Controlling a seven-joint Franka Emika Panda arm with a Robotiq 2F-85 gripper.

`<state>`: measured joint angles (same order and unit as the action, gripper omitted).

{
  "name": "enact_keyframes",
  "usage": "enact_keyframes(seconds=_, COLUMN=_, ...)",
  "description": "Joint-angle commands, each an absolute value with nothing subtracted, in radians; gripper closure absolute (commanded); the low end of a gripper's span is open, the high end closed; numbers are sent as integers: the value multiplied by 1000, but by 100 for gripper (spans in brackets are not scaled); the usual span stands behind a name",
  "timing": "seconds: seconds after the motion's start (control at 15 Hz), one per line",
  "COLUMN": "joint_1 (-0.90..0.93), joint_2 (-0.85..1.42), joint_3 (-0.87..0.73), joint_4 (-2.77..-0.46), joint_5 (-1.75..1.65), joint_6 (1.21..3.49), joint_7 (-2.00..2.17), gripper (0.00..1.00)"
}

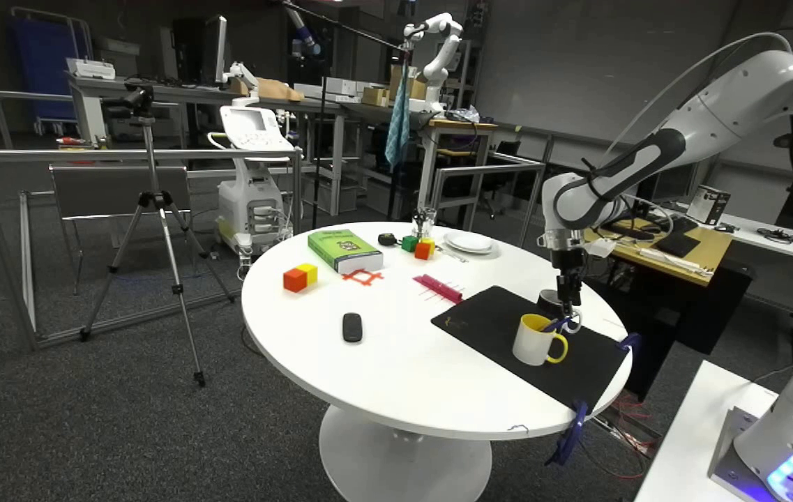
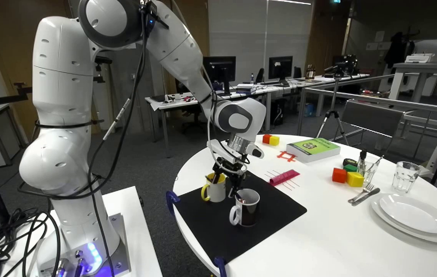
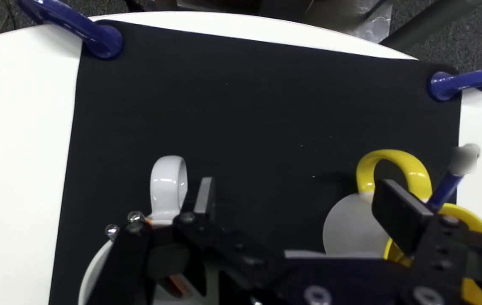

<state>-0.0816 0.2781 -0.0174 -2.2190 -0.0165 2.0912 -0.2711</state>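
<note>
My gripper [image 3: 303, 203] stands open above the black mat [image 3: 257, 114], nothing between its fingers. In the wrist view its right finger overlaps a white mug with yellow handle and inside [image 3: 351, 226]; contact cannot be told. A blue stick [image 3: 446, 190] leans out of that mug. Near the left finger is the white handle [image 3: 164, 186] of a second mug [image 2: 250, 209], which has a dark side. Thin round-ended items [image 3: 135, 217] poke from its rim. In an exterior view the gripper [image 2: 226, 182] hangs low between the two upright mugs.
Blue clamps [image 3: 103, 41] grip the mat's corners at the table edge. Farther off lie a pink holder [image 2: 283, 177], a green book [image 2: 312, 148], coloured cubes [image 2: 339, 175], cutlery [image 2: 364, 196], plates [image 2: 414, 213], a glass [image 2: 404, 177] and a black oblong device [image 1: 352, 328].
</note>
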Motion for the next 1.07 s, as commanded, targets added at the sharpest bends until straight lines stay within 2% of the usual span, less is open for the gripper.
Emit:
enact_keyframes(seconds=0.0, joint_1=-87, joint_2=269, joint_3=-23, joint_4=-2219, joint_5=22, joint_6=2092, joint_7=-221, gripper=0)
enact_keyframes(seconds=1.0, joint_1=-84, joint_2=248, joint_3=-76, joint_4=-2206, joint_5=-5, joint_6=2056, joint_7=-38, gripper=0)
